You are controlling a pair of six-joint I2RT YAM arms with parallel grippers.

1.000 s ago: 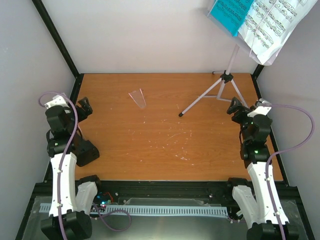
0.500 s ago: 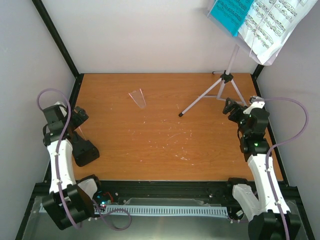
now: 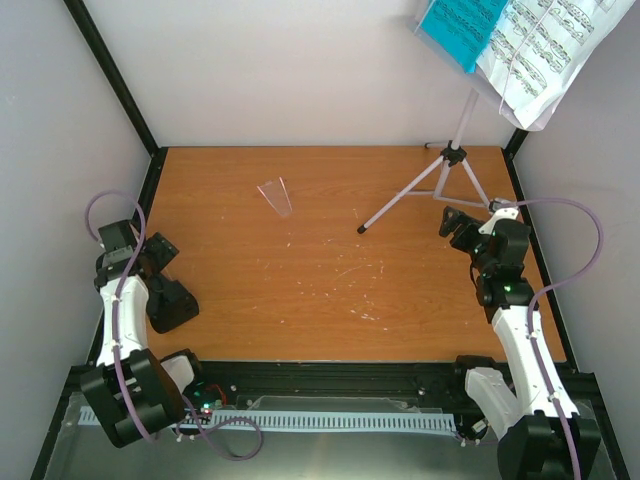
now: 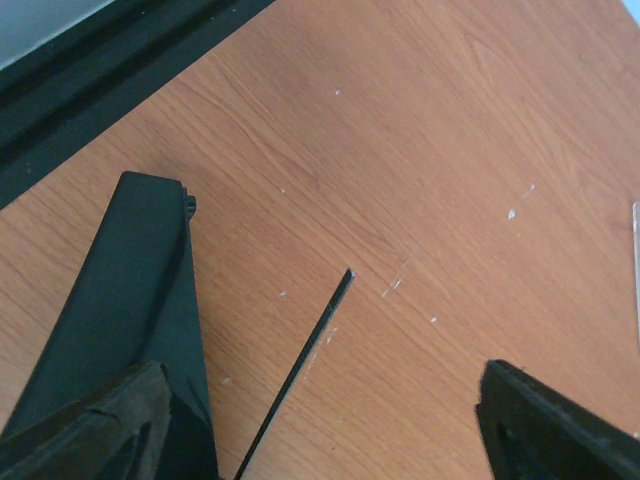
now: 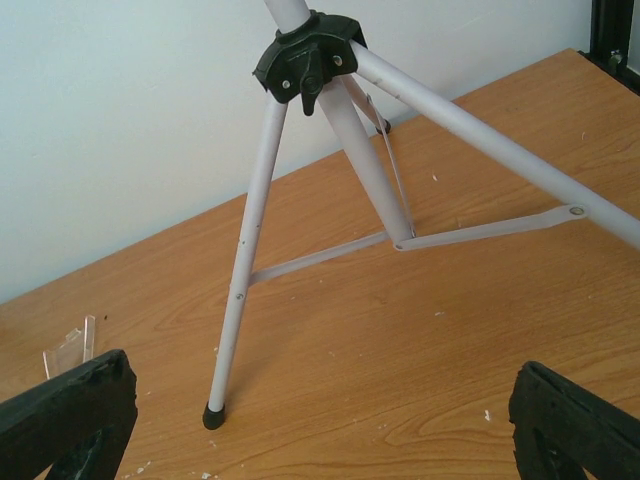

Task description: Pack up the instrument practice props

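wooden table [image 3: 300, 300] with music stand [image 3: 452, 155] and metronome [image 3: 172, 305] (left gripper [image 3: 160, 250], right gripper [image 3: 452, 222] both splayed, empty)

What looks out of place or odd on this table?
A small clear plastic piece lies alone on the table, apart from the other things. The sheet music sits crooked on the music stand, its lower corner hanging past the desk edge. The table also carries white scuffs.

Silver-grey metal tripod music stand [image 3: 464, 120] with a black hub, far right corner. White paper sheet music [image 3: 545, 50] carries black notes. Teal folder [image 3: 462, 28]. Matte black pyramid metronome [image 3: 172, 305]. Orange-brown wood-grain bench [image 3: 320, 280], white-flecked.
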